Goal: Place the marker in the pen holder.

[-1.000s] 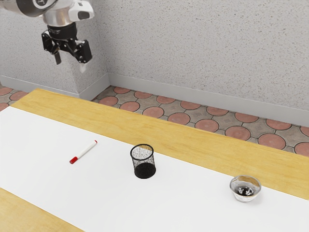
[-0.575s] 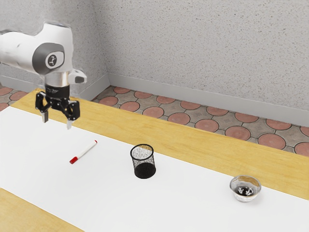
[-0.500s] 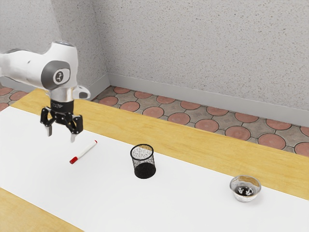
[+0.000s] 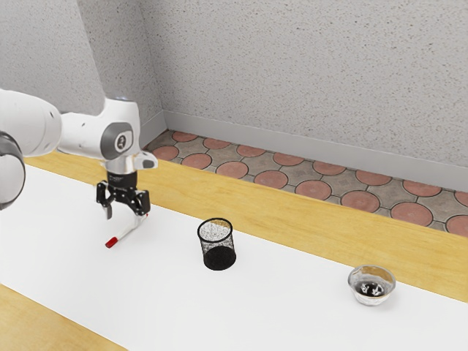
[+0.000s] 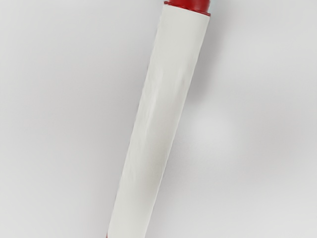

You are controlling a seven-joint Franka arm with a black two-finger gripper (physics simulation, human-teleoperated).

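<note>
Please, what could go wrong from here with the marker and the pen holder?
The marker lies loose on its side, so an off-centre touch by the open gripper may roll it away. Also, it lies flat while the pen holder opens upward; if not turned upright after a grasp, it might miss the opening or tip the holder.

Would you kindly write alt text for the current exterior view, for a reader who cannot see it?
A robot arm holds its open gripper low over a white marker with a red cap, lying on a wooden table's white strip. Toward the exterior view's right stand a black mesh pen holder and, farther along, a glass bowl.
</note>
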